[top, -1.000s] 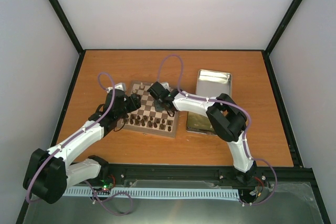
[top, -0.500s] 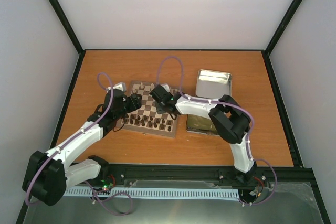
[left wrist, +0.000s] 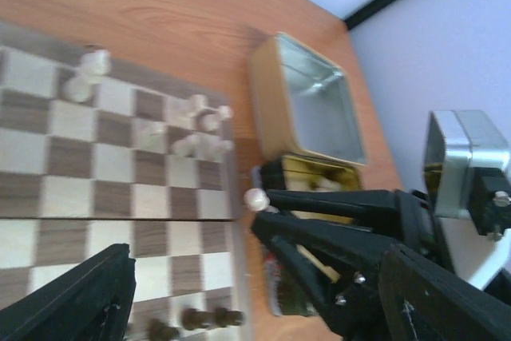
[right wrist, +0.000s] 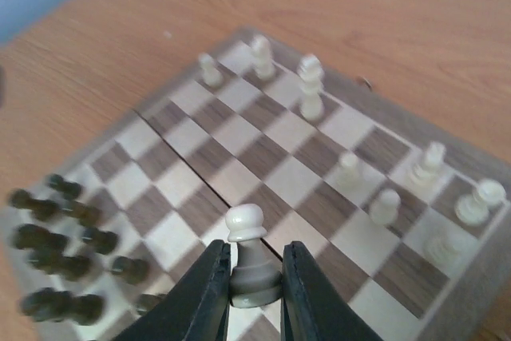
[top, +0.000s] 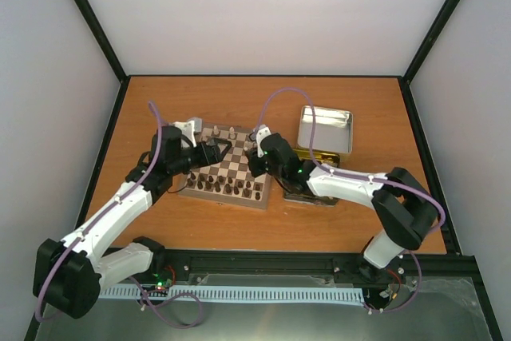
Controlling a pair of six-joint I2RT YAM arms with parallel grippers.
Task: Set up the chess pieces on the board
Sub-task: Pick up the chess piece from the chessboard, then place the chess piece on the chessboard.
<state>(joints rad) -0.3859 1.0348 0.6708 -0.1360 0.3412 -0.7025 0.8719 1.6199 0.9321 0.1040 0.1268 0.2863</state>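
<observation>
White walls with black corner posts close in an orange-brown wooden table (top: 160,101). Near its middle lies the square wooden chessboard with dark brown and cream checks (top: 234,167). An open rectangular metal tin (top: 325,128) sits just right of it. The left gripper (top: 217,149) hovers over the board's far left part, fingers spread wide, holding nothing. The right gripper (right wrist: 254,281) is clamped on one cream-white pawn (right wrist: 246,237) over the board's right side. Other cream-white chess pieces (right wrist: 311,89) stand scattered along the far rows, and dark brown chess pieces (top: 227,188) line the near edge.
</observation>
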